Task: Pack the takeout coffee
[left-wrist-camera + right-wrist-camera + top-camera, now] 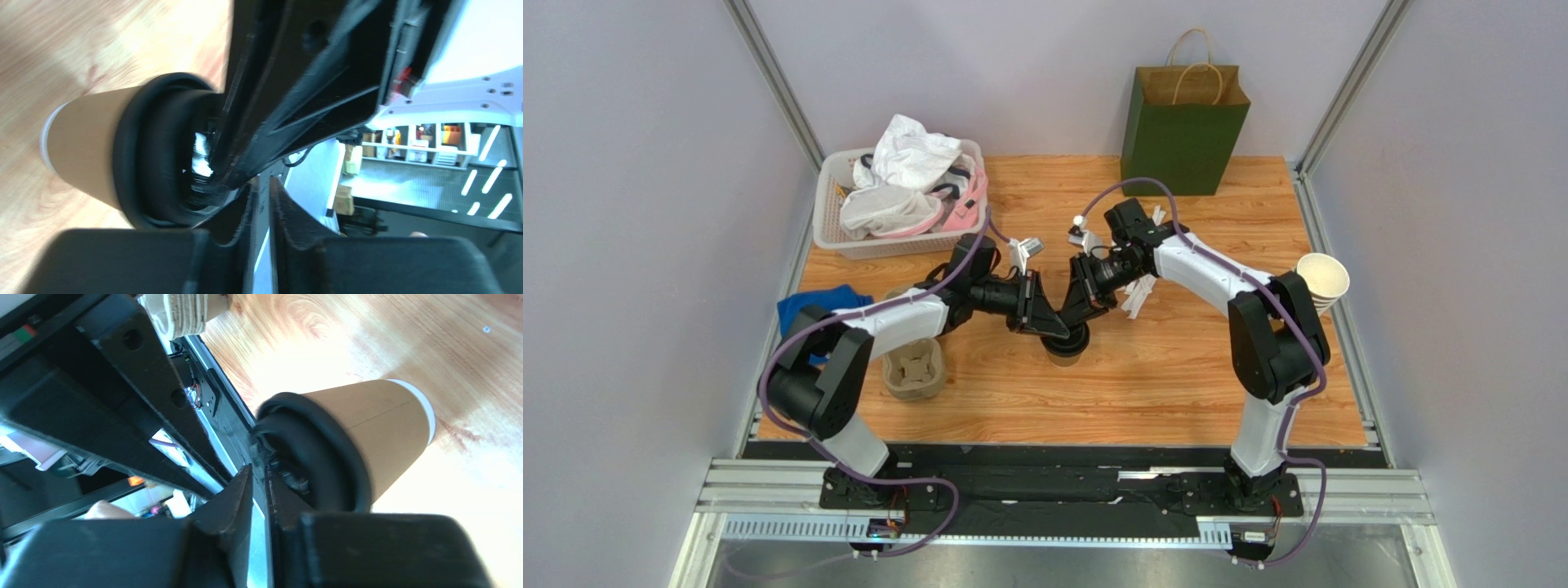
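Pulp-grey and nearest the bases, a cup carrier (pixel 913 370) sits on the wooden table (pixel 1173 386) beside the left arm. Just beyond it, at the middle of the table, stands the takeout coffee (pixel 1064 348), upright and on the bare wood, in neither carrier nor bag.

Both arms meet over it. The left gripper (pixel 263 199) and the right gripper (pixel 258 487) each show fingers parted by only a thin slit, with nothing between them. Their tips lie against or just at the lid (pixel 150 162), and neither grips the cup.

My reading is that the lid is being seated or checked, and the packing proper has not begun. The next move calls for both claws to close again, then open together and back off.

The cup is plain kraft brown with a pale band at its foot. Its black lid looks level, as far as the blur allows.

Farther back are a white basket (pixel 826 235) of crumpled things and an open green paper bag (pixel 1183 137) at the far edge.
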You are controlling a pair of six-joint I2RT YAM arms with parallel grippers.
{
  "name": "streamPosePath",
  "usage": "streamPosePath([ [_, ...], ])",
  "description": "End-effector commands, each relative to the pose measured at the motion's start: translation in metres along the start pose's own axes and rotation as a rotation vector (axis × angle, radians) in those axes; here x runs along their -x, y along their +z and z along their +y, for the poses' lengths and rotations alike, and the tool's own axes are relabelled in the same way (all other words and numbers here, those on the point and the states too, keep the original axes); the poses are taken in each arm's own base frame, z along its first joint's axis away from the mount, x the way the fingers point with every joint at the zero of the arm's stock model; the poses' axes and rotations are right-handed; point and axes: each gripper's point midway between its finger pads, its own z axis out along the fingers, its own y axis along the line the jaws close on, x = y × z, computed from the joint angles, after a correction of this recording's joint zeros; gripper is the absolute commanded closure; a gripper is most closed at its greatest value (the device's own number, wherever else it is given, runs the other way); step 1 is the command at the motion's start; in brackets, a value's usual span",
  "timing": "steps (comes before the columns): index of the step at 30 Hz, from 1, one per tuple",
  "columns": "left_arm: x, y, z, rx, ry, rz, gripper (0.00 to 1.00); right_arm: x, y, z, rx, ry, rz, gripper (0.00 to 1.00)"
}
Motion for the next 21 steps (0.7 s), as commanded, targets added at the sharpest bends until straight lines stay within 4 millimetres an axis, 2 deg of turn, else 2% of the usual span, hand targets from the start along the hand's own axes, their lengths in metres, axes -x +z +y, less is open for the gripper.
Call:
streamPosePath([
  [1, 0.023, -0.02, -0.054, -0.051, 0.189, -0.1, 0.77, 0.011, -0.035, 0.051, -0.008, -0.152, -0.083, 0.8],
  [4, 0.025, -0.037, -0.076, -0.034, 0.263, -0.132, 0.71, 0.009, -0.053, 0.066, -0.019, -0.173, -0.113, 0.72],
  [5, 0.021, -0.046, -0.075, 0.024, 0.246, -0.145, 0.71, 0.01, -0.058, 0.059, -0.044, -0.159, -0.129, 0.69],
  [7, 0.027, -0.057, -0.062, 0.148, 0.265, -0.196, 0.71, 0.003, -0.068, 0.052, -0.091, -0.138, -0.147, 0.69],
  [8, 0.018, -0.065, -0.053, 0.21, 0.23, -0.183, 0.72, 0.0, -0.071, 0.035, -0.148, -0.107, -0.158, 0.69],
  [10, 0.011, -0.072, -0.035, 0.313, 0.223, -0.168, 0.71, -0.004, -0.076, 0.015, -0.23, -0.084, -0.179, 0.69],
  [13, 0.009, -0.075, -0.012, 0.405, 0.222, -0.157, 0.7, -0.015, -0.071, -0.01, -0.286, -0.041, -0.167, 0.7],
  [21, 0.019, -0.062, 0.006, 0.432, 0.219, -0.094, 0.7, -0.007, -0.055, -0.035, -0.311, -0.004, -0.143, 0.73],
])
